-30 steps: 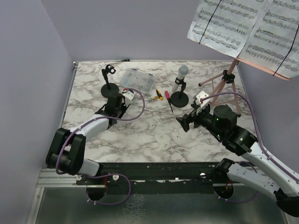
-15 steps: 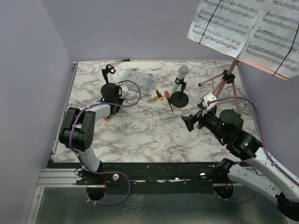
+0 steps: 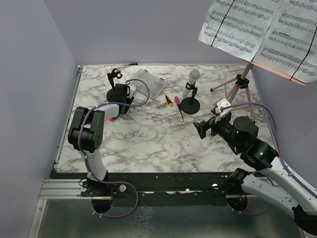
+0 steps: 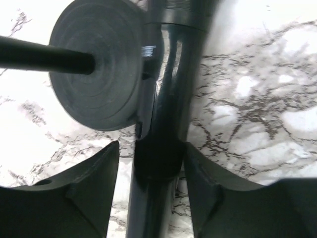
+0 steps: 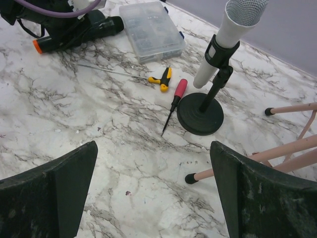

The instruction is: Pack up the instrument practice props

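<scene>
A black flashlight [image 4: 168,99] lies on the marble table beside a black round-based mic holder [image 4: 96,64]. My left gripper [image 4: 151,148] is open and straddles it, with gaps at both fingers. From above, the left gripper [image 3: 122,94] sits by that holder [image 3: 115,79], and the flashlight's orange end [image 3: 113,119] shows under the arm. A grey-headed microphone [image 3: 192,78] stands in the second holder [image 3: 190,104]. My right gripper [image 3: 203,130] is open and empty, above the table in front of it [image 5: 153,146]. White sheet-music pages [image 3: 257,29] rest on the pink tripod [image 3: 237,89].
A clear compartment box [image 3: 146,84] lies at the back, between the two holders. A yellow screwdriver [image 3: 168,100] and a red one [image 3: 177,101] lie left of the grey microphone's holder. Purple walls close in the left, back and right. Tripod legs [image 5: 292,148] spread near the right gripper.
My left arm has reached farther back, bringing its gripper up to the back-left holder and over the black flashlight. My right gripper has drawn back slightly to the right.
</scene>
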